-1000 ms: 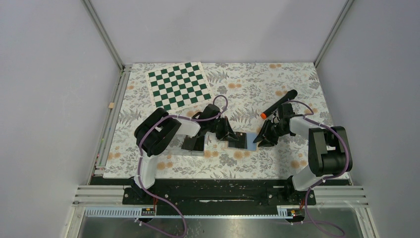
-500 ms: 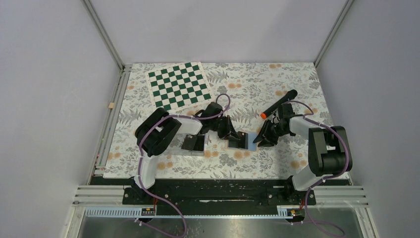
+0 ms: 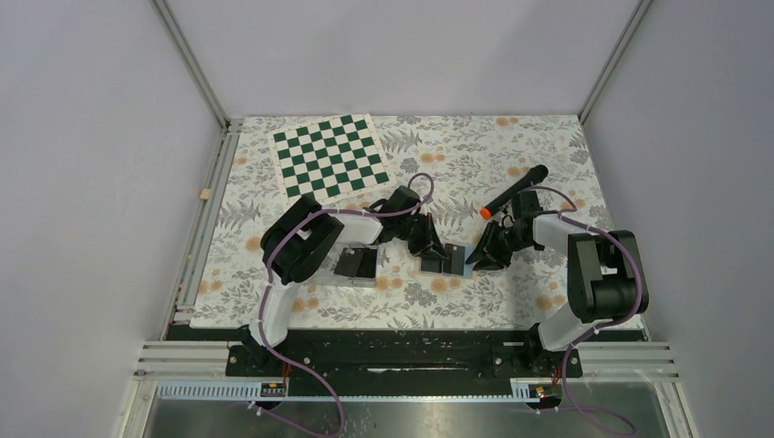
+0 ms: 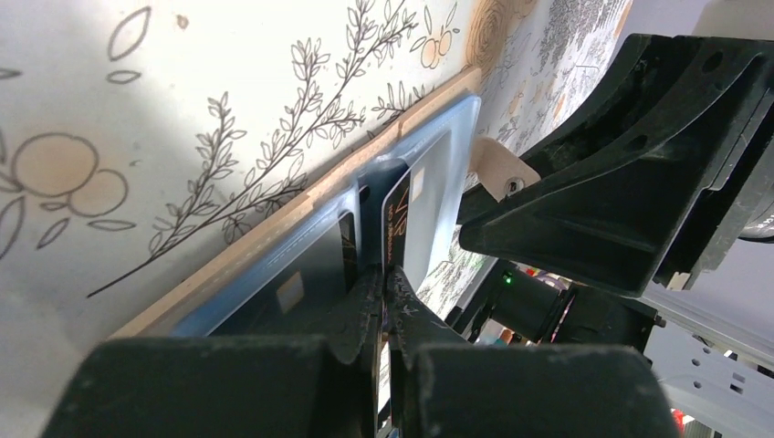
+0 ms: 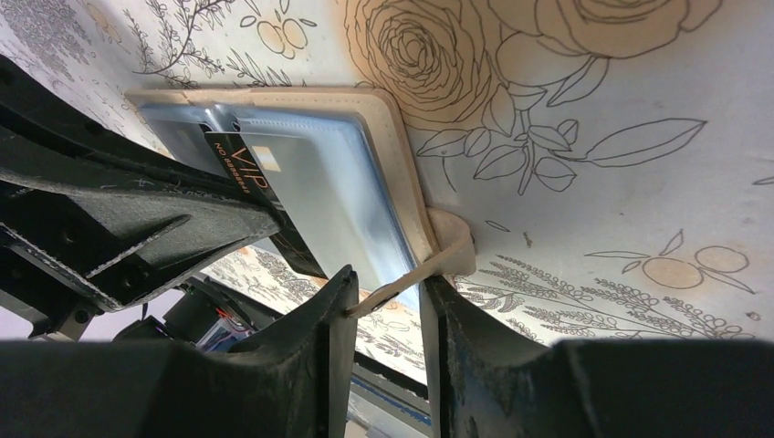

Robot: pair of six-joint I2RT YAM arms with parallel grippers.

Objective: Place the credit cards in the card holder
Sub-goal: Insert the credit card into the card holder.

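The left gripper (image 4: pixel 384 278) has its jaws shut tight on a black credit card (image 4: pixel 420 210), which points straight ahead into the blue pocket of the open card holder (image 5: pixel 394 146) lying flat on the table (image 5: pixel 593 109), while the right gripper (image 5: pixel 387 290) jaws straddle its tab (image 5: pixel 454 251) from the other side.

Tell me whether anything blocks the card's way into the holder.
Nothing visible does. The left pincer holds the credit card with its front end at the card holder's blue pocket; the right pincer straddles the tab, aside.
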